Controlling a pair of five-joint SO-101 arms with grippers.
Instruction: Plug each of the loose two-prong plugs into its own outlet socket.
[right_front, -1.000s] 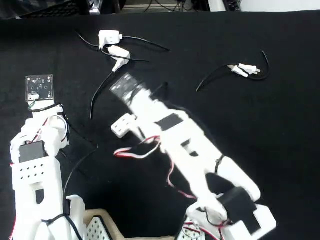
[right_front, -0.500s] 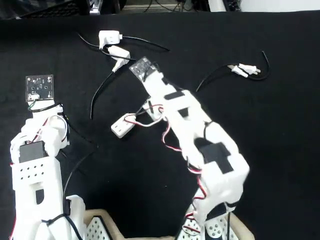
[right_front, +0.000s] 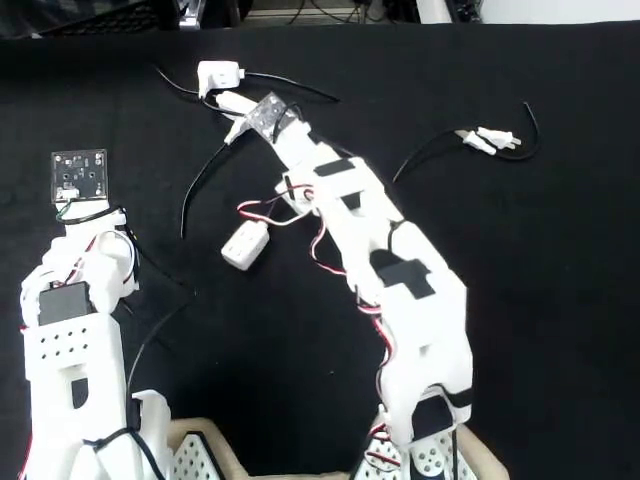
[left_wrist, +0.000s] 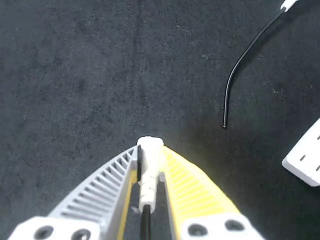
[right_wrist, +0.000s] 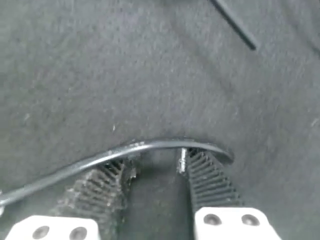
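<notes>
Currently left fingers (left_wrist: 187, 185) clamp a white plug (left_wrist: 150, 167); right fingers (right_wrist: 210, 182) gape open over a black cord (right_wrist: 160, 143).

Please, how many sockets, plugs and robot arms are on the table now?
Sockets: 3, two far sockets and near socket.
Plugs: 5, held plug in the left jaws, two far plugs, two right plugs.
Arms: 2, left arm, right arm.
Total: 10.

Stretches right arm (right_front: 385, 265) far forward, right end effector (right_wrist: 155, 162) parted. Holds left arm (right_front: 70, 340) folded back, left end effector (left_wrist: 150, 150) clamped on a plug (left_wrist: 149, 175).
</notes>
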